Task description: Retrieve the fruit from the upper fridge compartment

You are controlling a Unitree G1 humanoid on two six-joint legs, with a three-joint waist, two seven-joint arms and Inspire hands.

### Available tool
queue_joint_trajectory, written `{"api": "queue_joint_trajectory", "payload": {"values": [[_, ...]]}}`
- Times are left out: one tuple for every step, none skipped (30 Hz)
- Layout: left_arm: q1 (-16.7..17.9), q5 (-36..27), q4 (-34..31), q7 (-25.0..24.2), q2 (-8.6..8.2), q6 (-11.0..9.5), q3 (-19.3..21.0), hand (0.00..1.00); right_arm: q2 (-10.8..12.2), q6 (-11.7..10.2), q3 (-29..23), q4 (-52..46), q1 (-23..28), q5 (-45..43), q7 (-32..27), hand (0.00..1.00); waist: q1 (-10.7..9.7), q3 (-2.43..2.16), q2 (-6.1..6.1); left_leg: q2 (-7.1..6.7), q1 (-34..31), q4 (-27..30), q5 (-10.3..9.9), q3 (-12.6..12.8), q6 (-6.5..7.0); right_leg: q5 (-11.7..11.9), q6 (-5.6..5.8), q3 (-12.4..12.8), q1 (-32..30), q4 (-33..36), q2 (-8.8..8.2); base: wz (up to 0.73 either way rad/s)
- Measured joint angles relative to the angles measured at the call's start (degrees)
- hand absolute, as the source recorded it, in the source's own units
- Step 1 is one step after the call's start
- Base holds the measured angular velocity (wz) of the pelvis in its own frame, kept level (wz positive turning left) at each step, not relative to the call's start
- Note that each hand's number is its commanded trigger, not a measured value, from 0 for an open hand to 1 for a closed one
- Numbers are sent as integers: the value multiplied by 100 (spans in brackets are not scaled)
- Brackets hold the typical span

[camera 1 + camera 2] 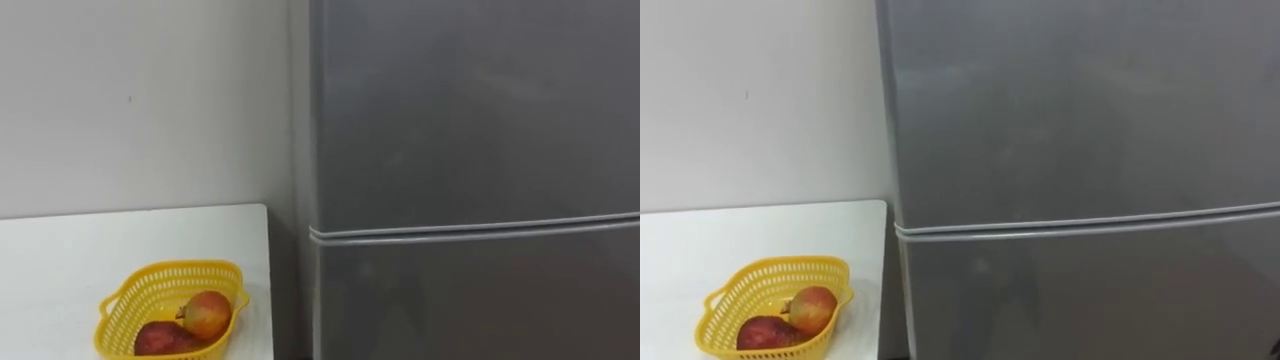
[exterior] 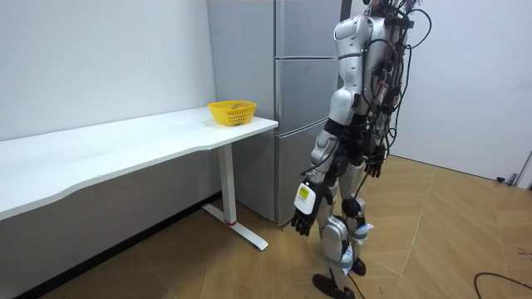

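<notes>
A grey fridge (image 2: 299,100) stands right in front of me, with a seam between its two doors. The upper door (image 1: 470,110) and the lower door (image 1: 470,300) are both closed, and nothing of the inside shows. In the room view I stand upright a short step from the fridge, facing it. My left hand (image 2: 303,219) hangs by my thigh with relaxed fingers and holds nothing. My right hand (image 2: 373,165) hangs at my other side, also loose and holding nothing.
A white table (image 1: 60,250) runs along the wall to my left, its end almost touching the fridge. Near that end stands a yellow basket (image 1: 150,272) holding two red-yellow fruits (image 1: 207,313). Wooden floor (image 2: 432,241) lies open behind me.
</notes>
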Motion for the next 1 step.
{"api": "queue_joint_trajectory", "payload": {"values": [[-3,0,0,-3,-3,20,-3,0,0,0,25,0,-6,-3,1,0,11,1,-2,0,0,1,0,-2,0,0,0,1,0,0,1,0]]}}
